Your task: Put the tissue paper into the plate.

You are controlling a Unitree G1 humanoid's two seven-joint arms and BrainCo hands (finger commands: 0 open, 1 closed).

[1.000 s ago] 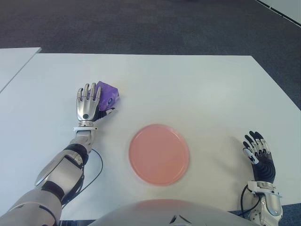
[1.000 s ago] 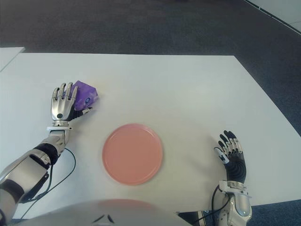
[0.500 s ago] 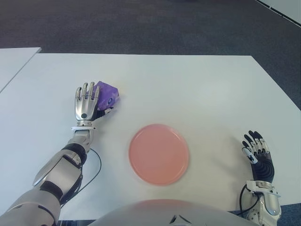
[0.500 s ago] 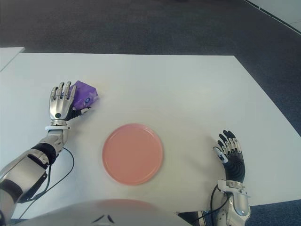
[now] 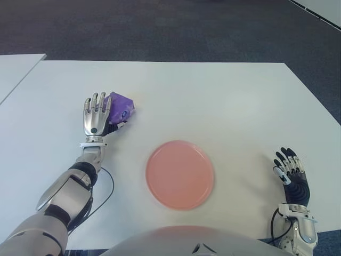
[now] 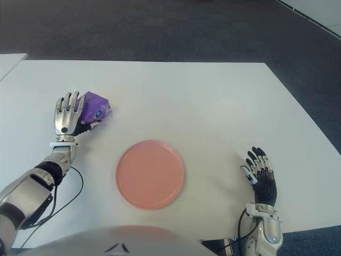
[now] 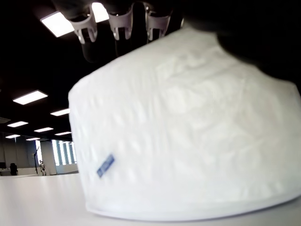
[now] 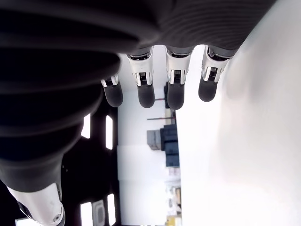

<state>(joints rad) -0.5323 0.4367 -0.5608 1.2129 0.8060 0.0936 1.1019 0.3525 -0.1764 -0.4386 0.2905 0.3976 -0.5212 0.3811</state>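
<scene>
The tissue paper is a small purple pack (image 5: 121, 107) lying on the white table (image 5: 224, 96), left of centre. My left hand (image 5: 95, 113) stands right beside it on its left, palm towards the pack, fingers straight and spread, not closed round it. In the left wrist view the pack (image 7: 188, 132) fills the picture, with my fingertips (image 7: 120, 21) reaching past its top. The round pink plate (image 5: 180, 174) lies nearer to me and to the right of the pack, with nothing in it. My right hand (image 5: 290, 172) shows at the table's front right, fingers relaxed and holding nothing.
A thin black cable (image 5: 108, 188) loops on the table beside my left forearm. A second white table (image 5: 16, 69) stands at the far left, across a narrow gap. Dark carpet lies beyond the table's far edge.
My left hand has drifted slightly left, staying against the pack, which shifted a little with it. The plate has not moved; my right hand has barely moved.
</scene>
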